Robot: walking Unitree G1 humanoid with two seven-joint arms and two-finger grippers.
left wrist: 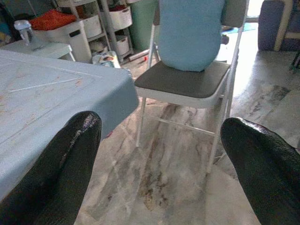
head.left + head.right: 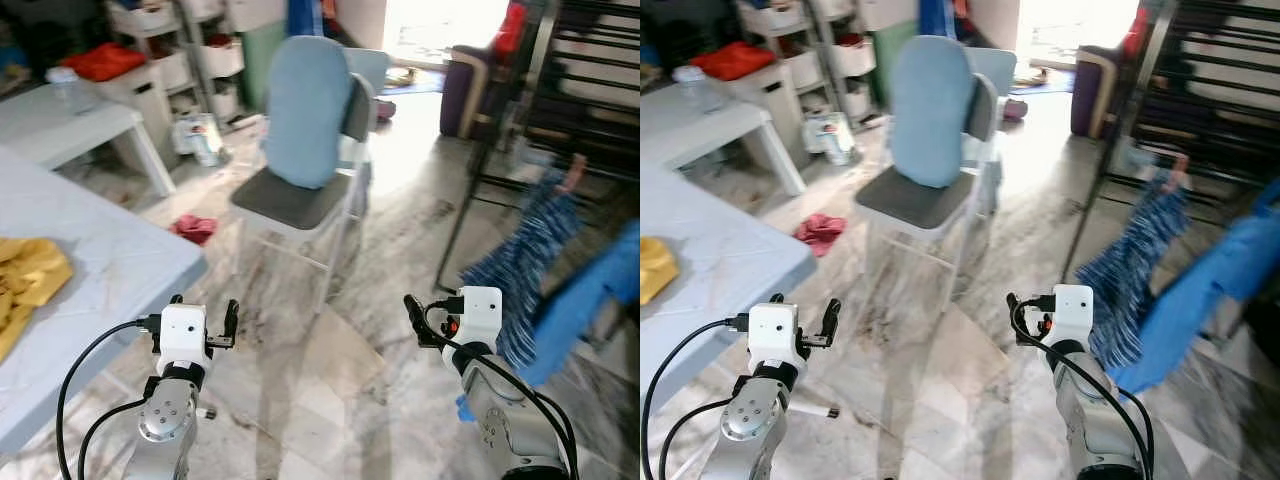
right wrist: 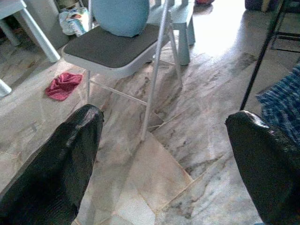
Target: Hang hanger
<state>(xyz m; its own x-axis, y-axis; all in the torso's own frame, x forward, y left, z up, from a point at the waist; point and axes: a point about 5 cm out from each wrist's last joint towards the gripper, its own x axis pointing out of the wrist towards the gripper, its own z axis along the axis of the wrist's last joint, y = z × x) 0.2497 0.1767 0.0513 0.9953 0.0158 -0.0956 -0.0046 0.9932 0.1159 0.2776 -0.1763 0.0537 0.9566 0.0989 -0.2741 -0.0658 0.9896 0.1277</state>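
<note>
Marble floor [image 2: 330, 370] is stretching round a folding chair [image 2: 300, 190] with blue cushion; beyond it, right, dark metal rack [image 2: 560, 90] is carrying blue cloths. Both end effectors, left [image 2: 205, 322] and right [image 2: 425, 318], are hovering nearer than the chair. Wrist views: glossy black fingers [image 1: 61, 164] [image 3: 56, 164] spread wide, empty. No hanger identifiable, so step unclear; finding it probably comes next.

Folding chair [image 2: 300, 190] ahead, table [image 2: 110, 270] left — red cloth on floor [image 2: 320, 400] between

Marble floor [image 2: 400, 210], folding chair [image 2: 300, 195] beside a pale blue table [image 2: 110, 270]
</note>
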